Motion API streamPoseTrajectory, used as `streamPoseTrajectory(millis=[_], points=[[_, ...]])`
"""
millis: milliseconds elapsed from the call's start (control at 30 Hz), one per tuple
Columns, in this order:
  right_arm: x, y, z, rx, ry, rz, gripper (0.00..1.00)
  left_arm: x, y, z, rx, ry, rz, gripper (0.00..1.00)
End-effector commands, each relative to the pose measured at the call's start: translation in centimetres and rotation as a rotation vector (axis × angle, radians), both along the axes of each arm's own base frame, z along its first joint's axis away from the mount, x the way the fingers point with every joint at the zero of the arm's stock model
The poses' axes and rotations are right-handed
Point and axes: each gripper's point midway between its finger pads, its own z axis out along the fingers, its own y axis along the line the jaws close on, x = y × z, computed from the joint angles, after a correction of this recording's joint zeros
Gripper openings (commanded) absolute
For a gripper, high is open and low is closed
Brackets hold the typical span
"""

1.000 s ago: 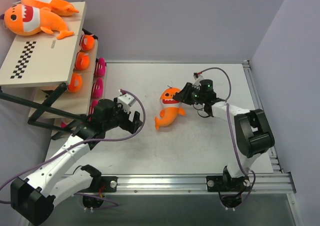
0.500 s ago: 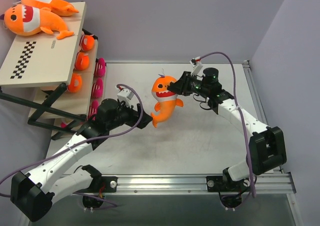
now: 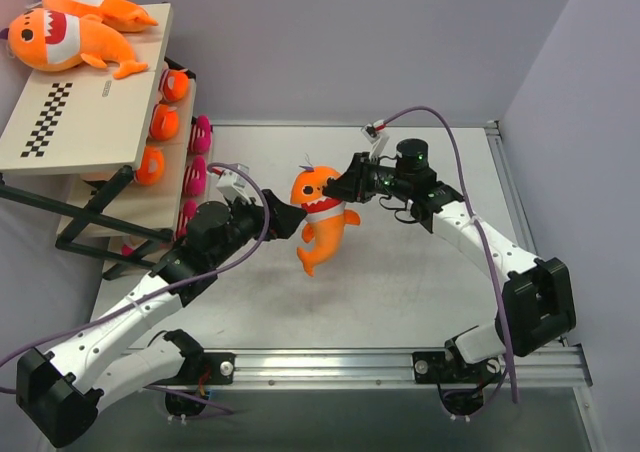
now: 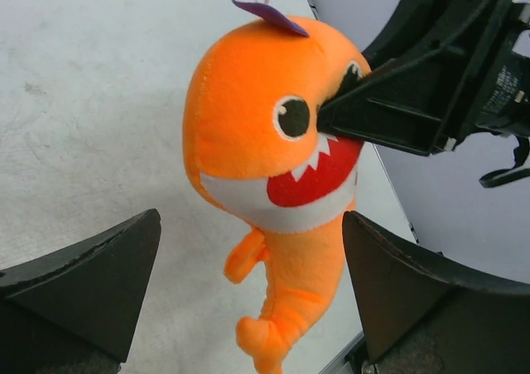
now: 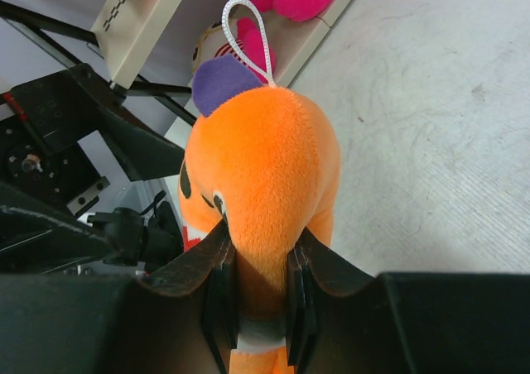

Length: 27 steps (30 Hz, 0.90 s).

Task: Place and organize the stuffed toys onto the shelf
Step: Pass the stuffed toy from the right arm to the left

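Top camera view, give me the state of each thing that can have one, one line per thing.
Right pincer, shut on the held shark's head.
Orange shark, held, hanging tail-down above the table.
Left pincer, open, not touching the held shark.
Two other sharks, lying on the shelf top board.
Orange dolls, pink-and-white dolls, on lower boards.

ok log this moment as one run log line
stage: likely handover | right gripper: shut on orange shark, held in air | left gripper: open, facing shark | shelf: two sharks on top board
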Motion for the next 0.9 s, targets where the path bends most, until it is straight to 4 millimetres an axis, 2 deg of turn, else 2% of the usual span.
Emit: streamPoseTrajectory(millis=[0, 67, 200, 300, 433, 667, 867], points=[[-1.7, 0.4, 5.0, 0.054, -0.141, 0.071, 0.00, 1.3, 0.4, 3.2, -0.055, -0.055, 0.103, 1.00], [-2.0, 0.5, 5.0, 0.047, -0.148, 0.083, 0.00, 1.5, 0.3, 2.8, -0.026, -0.046, 0.118, 0.93], [-2.5, 0.6, 4.6, 0.033, -0.143, 0.096, 0.00, 1.6, -0.6, 3.3, 0.007, -0.059, 0.120, 0.91], [-2.9, 0.7, 4.6, 0.030, -0.146, 0.106, 0.00, 1.4, -1.4, 3.1, 0.019, -0.063, 0.106, 0.81], [-3.3, 0.7, 4.6, 0.028, -0.148, 0.118, 0.00, 1.3, -1.9, 2.9, 0.025, -0.062, 0.098, 0.75], [-4.0, 0.6, 5.1, 0.031, -0.161, 0.128, 0.00, 1.0, -2.8, 2.1, 0.054, -0.054, 0.080, 0.69], [-4.4, 0.8, 5.1, 0.027, -0.161, 0.139, 0.00, 0.9, -3.4, 2.3, 0.056, -0.060, 0.067, 0.47]])
